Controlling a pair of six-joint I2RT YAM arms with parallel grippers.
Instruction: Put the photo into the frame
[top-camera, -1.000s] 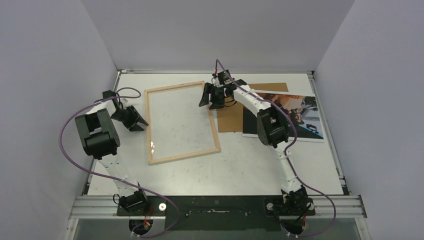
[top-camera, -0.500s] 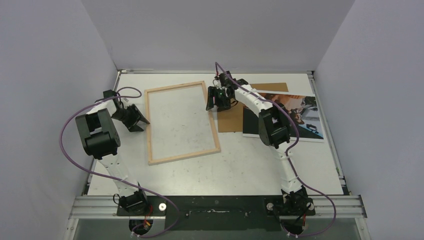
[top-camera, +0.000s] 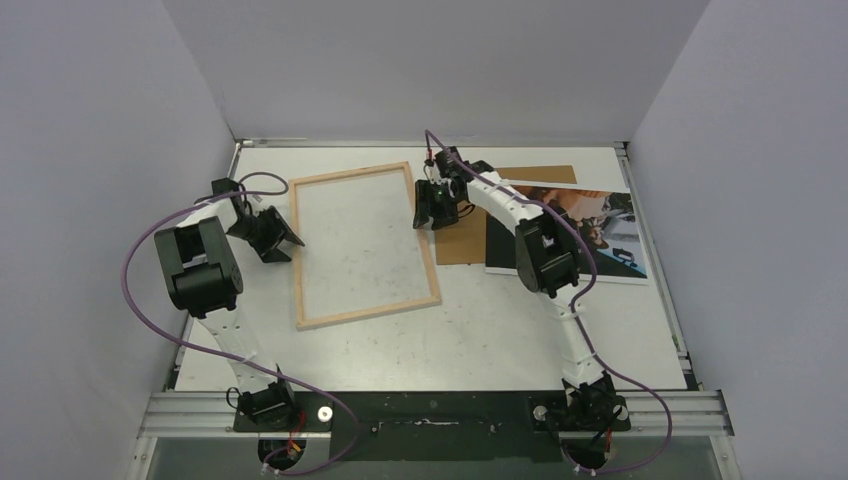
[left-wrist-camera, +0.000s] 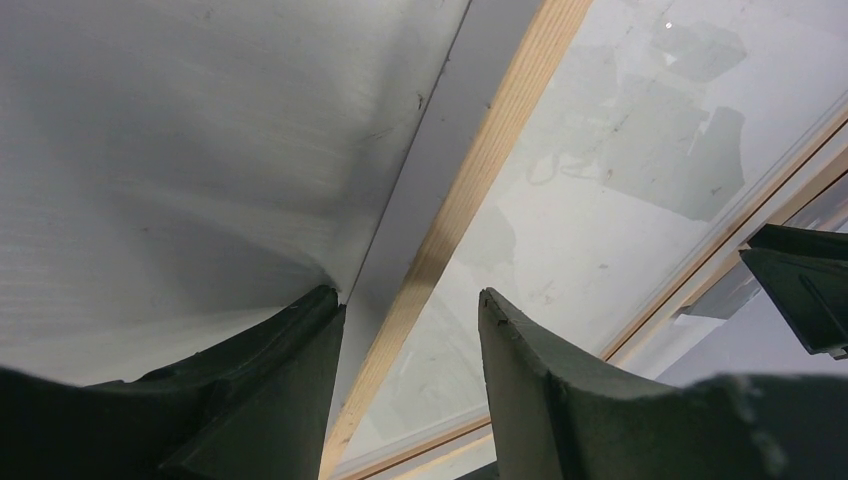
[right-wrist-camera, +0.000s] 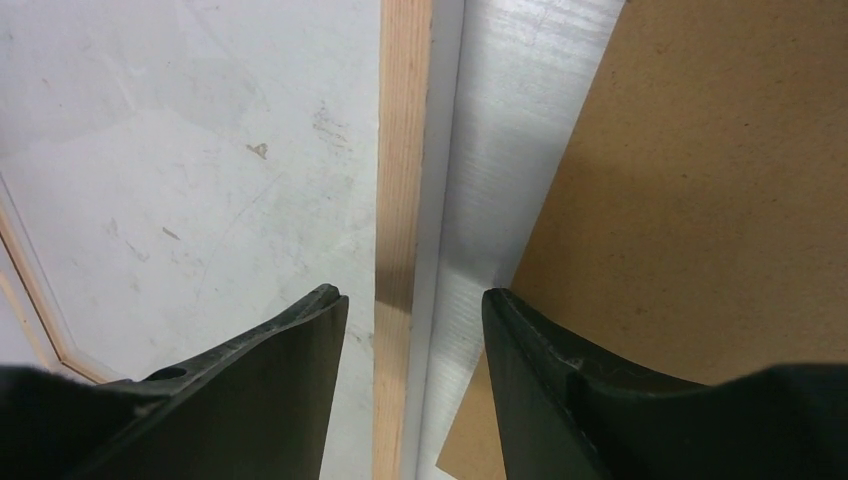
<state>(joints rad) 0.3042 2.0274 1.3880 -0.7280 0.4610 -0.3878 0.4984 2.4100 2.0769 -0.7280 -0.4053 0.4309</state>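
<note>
The frame (top-camera: 370, 312) lies flat at the middle left of the table, pale wood side up, with a glassy pane inside it. My left gripper (top-camera: 284, 236) is open, its jaws standing either side of the frame's left rail (left-wrist-camera: 480, 170), not closed on it. My right gripper (top-camera: 431, 217) is open, its jaws either side of the right rail (right-wrist-camera: 402, 150) with gaps on both sides. The photo (top-camera: 606, 232), dark with tan and blue tones, lies at the right, partly over the backing board and behind my right arm.
The brown backing board (top-camera: 462, 242) lies right beside the frame's right rail and under the photo's left edge; it fills the right side of the right wrist view (right-wrist-camera: 720, 180). Grey walls enclose the table on three sides.
My right gripper has narrowed from wide open and dropped over the frame's right rail. My left gripper has stayed almost in place over the left rail. The frame has not visibly moved.
</note>
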